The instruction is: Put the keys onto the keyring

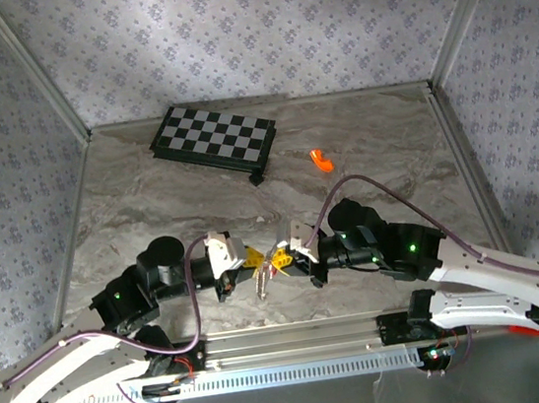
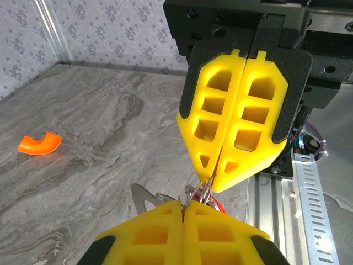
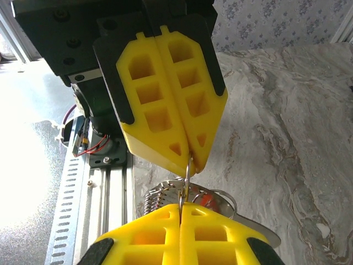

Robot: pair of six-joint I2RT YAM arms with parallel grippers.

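Note:
My left gripper (image 1: pixel 248 259) and right gripper (image 1: pixel 282 256) meet tip to tip over the near middle of the table. Both are shut on the keyring (image 2: pixel 202 190), a thin silver wire loop stretched between them. In the left wrist view my left gripper (image 2: pixel 183 203) pinches its lower end and the right gripper (image 2: pixel 214 179) its upper end. In the right wrist view the right gripper (image 3: pixel 181 205) holds the keyring (image 3: pixel 188 175) from below and the left gripper (image 3: pixel 190 160) from above. The keys (image 3: pixel 165 193), silver blades with a red part (image 3: pixel 205 197), hang beneath; they dangle as a small cluster (image 1: pixel 263 280).
A black-and-white chequered board (image 1: pixel 214 139) lies at the back of the marble table (image 1: pixel 150 197). A small orange curved piece (image 1: pixel 321 160) (image 2: pixel 38 144) sits right of it. The metal rail (image 1: pixel 298 339) runs along the near edge. Patterned walls enclose the table.

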